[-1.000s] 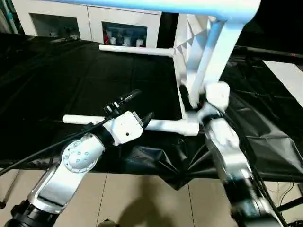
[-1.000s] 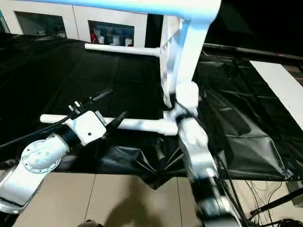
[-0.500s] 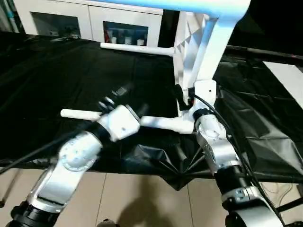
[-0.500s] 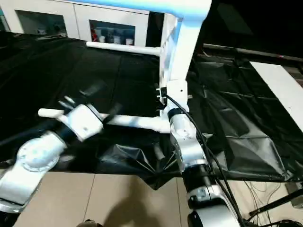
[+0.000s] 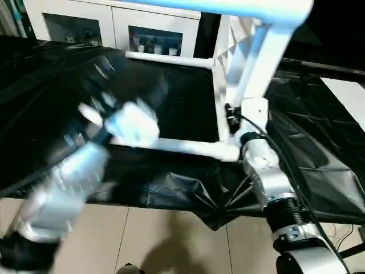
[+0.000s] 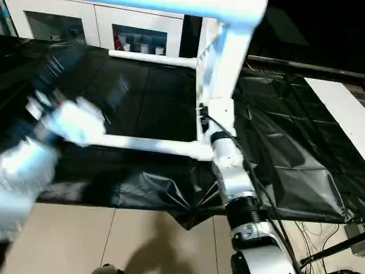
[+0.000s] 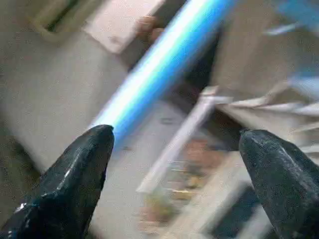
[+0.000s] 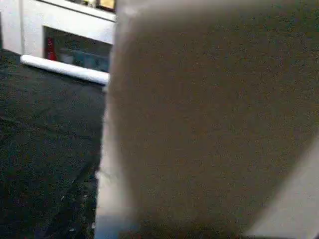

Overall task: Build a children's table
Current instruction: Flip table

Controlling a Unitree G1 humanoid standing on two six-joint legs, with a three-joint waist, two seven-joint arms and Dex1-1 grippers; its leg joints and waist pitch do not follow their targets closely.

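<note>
White plastic makes up every part of the job: the tabletop (image 5: 225, 74) stands on edge on the black sheet (image 5: 319, 148) covering the workbench, its ribbed underside facing the robot's left, with legs already socketed and projecting sideways. The near leg (image 5: 182, 145) lies low across the sheet, the far leg (image 5: 168, 59) runs parallel behind it in front of the white cabinet (image 5: 108, 25), and an upper leg (image 5: 228, 8) crosses overhead.

The right gripper (image 5: 232, 117) sits against the tabletop's near edge beside the lower corner socket; its fingers clamp the edge. The left gripper (image 7: 179, 164) is blurred with motion high above the sheet. In the left wrist view its two black fingers (image 7: 70, 184) stand wide apart with nothing between them.

The step in hand seems to be steadying the half-built table so it can be turned or the last leg fitted. Doing it well likely calls for the right arm to brace the tabletop firmly, while the left gripper closes around a leg squarely, near the socket and not the tip, to avoid levering it loose. The loose, wrinkled sheet could snag a leg end if the table is dragged instead of lifted.
</note>
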